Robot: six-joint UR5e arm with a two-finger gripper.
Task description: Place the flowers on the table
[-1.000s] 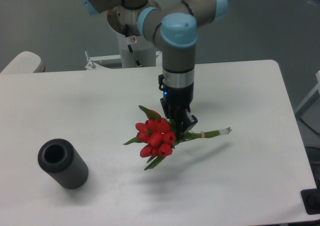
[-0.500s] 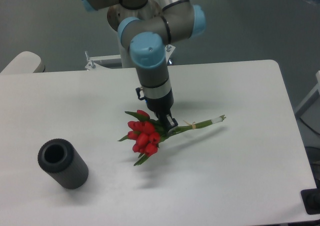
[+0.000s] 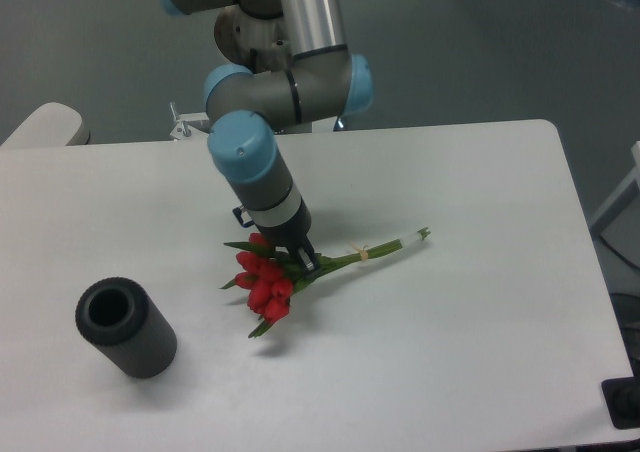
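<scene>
The gripper [image 3: 298, 253] pinches the red tulip bouquet [image 3: 268, 280] just behind its blooms, low over the white table [image 3: 470, 352]. Its banded stems run out to the gripper's right, and a dark ribbed cylinder [image 3: 126, 328] lies well apart to its lower left.

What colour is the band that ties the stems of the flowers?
The band on the flowers looks pale yellowish; the fixed camera, the only view, shows it small.
</scene>
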